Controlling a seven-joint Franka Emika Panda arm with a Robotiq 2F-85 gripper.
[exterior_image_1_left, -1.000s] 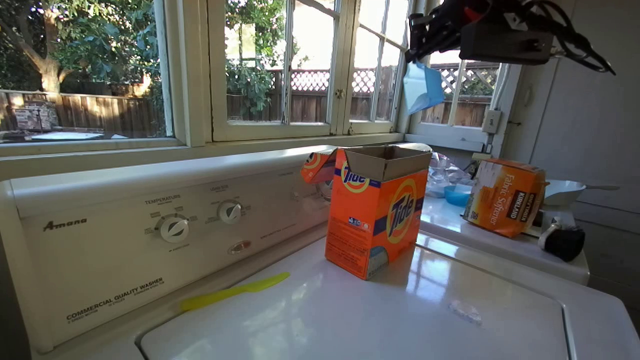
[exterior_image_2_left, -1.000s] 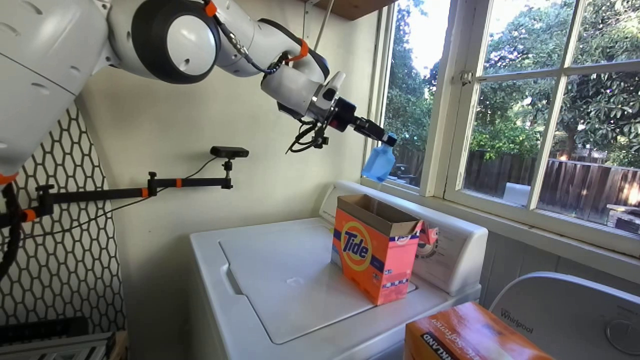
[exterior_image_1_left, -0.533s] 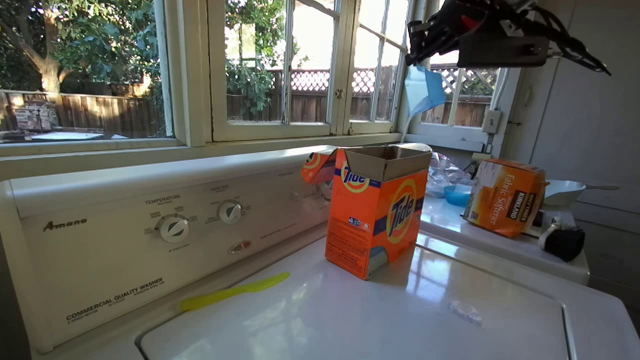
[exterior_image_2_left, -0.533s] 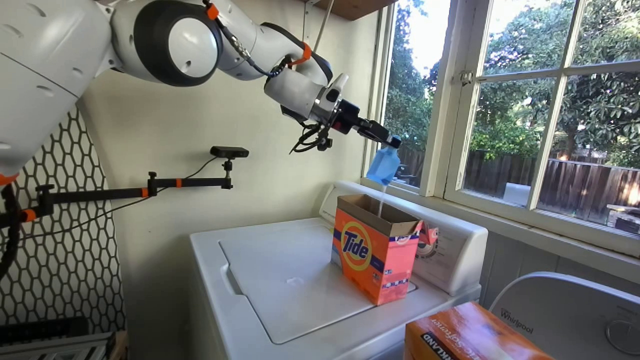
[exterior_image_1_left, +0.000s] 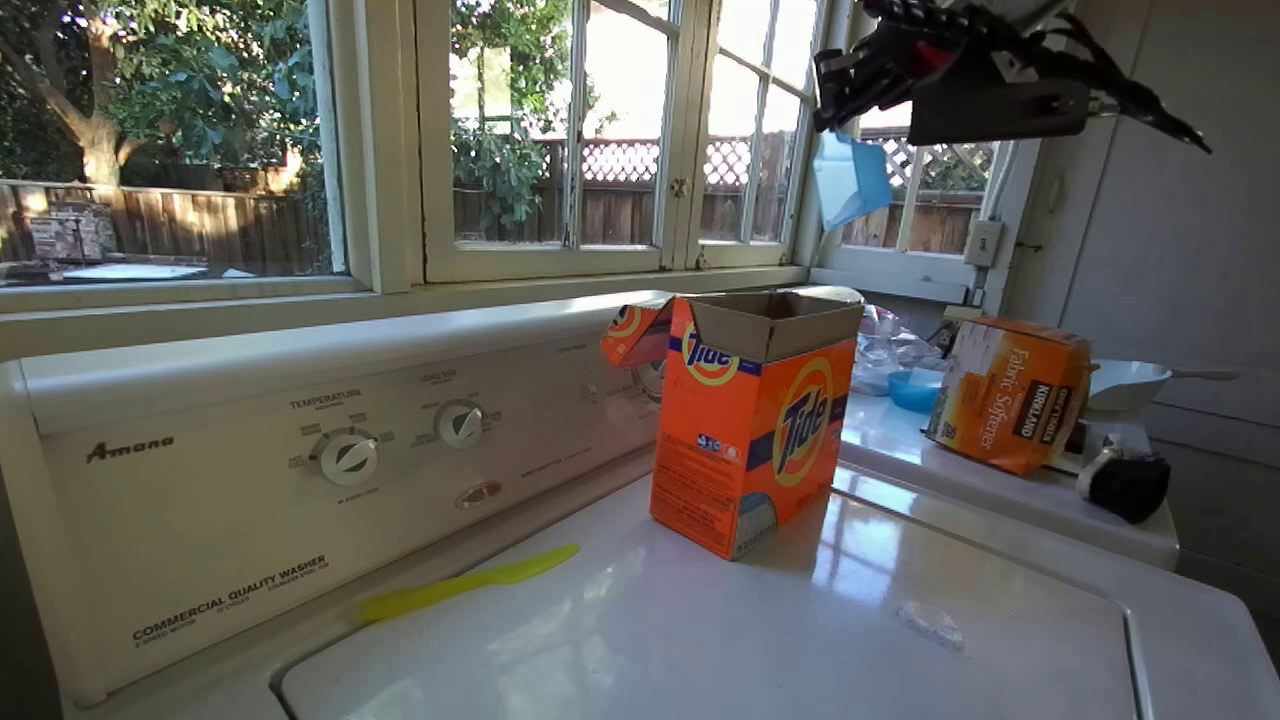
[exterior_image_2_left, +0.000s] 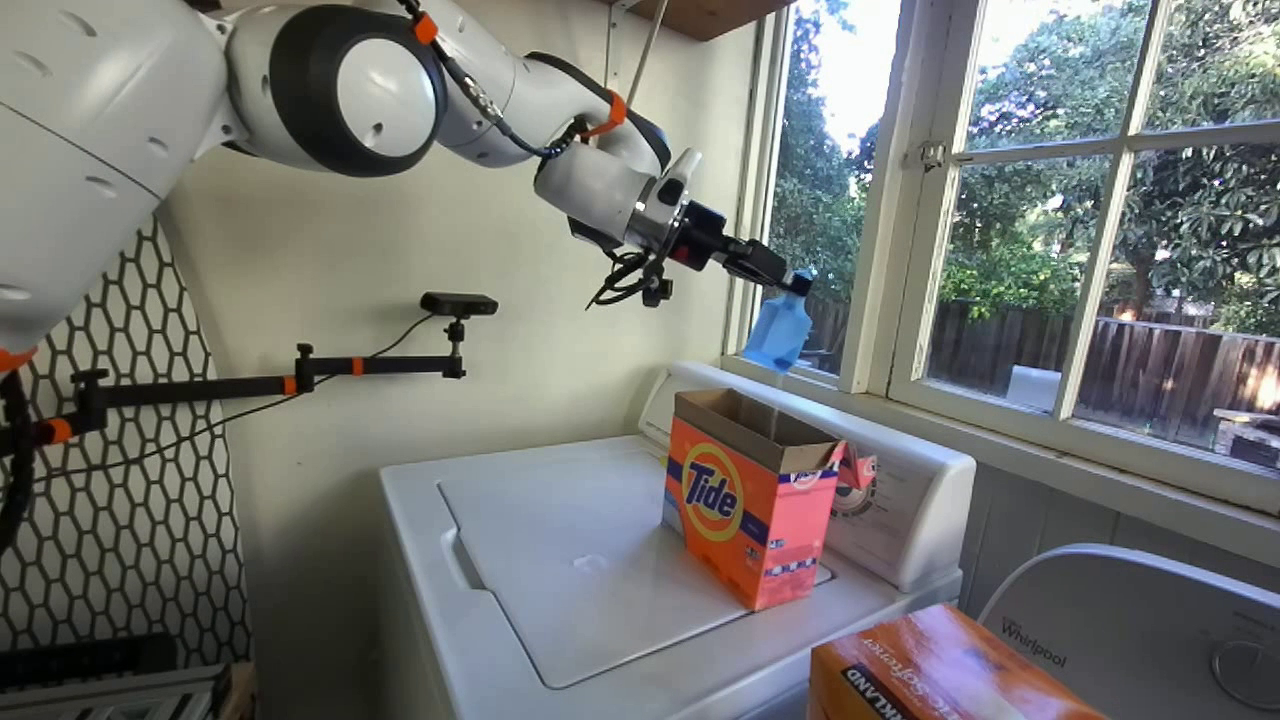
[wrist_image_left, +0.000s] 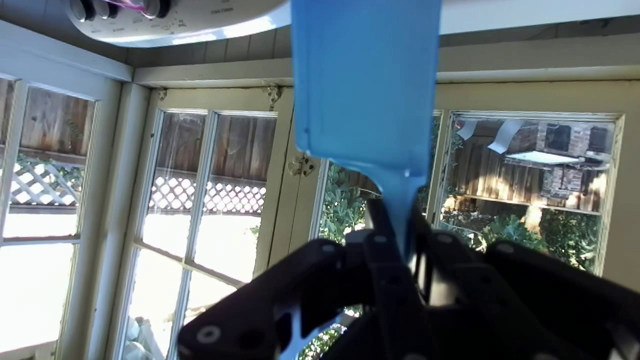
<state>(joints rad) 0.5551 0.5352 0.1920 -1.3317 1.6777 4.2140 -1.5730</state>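
Observation:
My gripper (exterior_image_2_left: 799, 284) is shut on the narrow handle of a translucent blue scoop (exterior_image_2_left: 778, 332). In the wrist view the handle of the scoop (wrist_image_left: 367, 85) is pinched between the dark fingers. The scoop hangs tipped down, its cup below the fingertips, above an orange Tide box (exterior_image_2_left: 715, 495). A faint, thin stream of pale powder (exterior_image_2_left: 780, 380) falls from it toward the box's open top. This box (exterior_image_1_left: 700, 470) stands upright on the white washer lid, its flap folded back toward the control panel. What lies inside it is hidden.
Windows (exterior_image_2_left: 1040, 260) stand close behind the scoop. An orange fabric softener box (exterior_image_1_left: 1010, 395), a blue bowl (exterior_image_1_left: 915, 392) and a black object (exterior_image_1_left: 1130, 487) sit on the neighbouring machine. On the washer lie a yellow-green utensil (exterior_image_1_left: 470, 583) and a white powder patch (exterior_image_1_left: 930, 625).
The gripper and scoop have shifted slightly toward the windows. A powder stream appeared half a second ago and looks thinner now. The Tide box has stayed put.

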